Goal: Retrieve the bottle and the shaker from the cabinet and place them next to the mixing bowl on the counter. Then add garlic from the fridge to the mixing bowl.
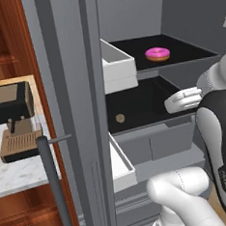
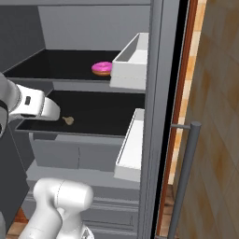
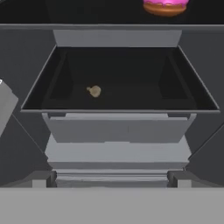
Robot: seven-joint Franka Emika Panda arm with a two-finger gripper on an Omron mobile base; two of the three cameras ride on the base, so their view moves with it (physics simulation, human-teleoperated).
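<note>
Looking from the left base view, the fridge [image 1: 137,146] stands open, and its long grey bar handle [image 1: 53,183] sticks up on the door. The garlic [image 1: 120,118] is a tiny brown lump on the dark middle shelf [image 1: 148,107] inside the fridge. A pink doughnut [image 1: 157,54] sits on the shelf above the garlic. The gripper [image 1: 170,103] is still in front of the fridge's shelves, off to the side of the garlic and not touching it. Outside the fridge, a coffee machine [image 1: 12,119] stands on the counter [image 1: 16,174].

From the right base view, the garlic [image 2: 68,120] lies just beside the tip of the white hand, a little apart from it. The doughnut [image 2: 101,68] is on the shelf above, next to a white drawer [image 2: 133,63]. The fingers are hidden from this side.

From the hand view, the garlic [image 3: 94,91] rests near the middle of the dark shelf, a bit toward one side. The doughnut [image 3: 165,6] peeks in on the shelf above it. The pincer is spread as wide as it goes and has nothing in it.
</note>
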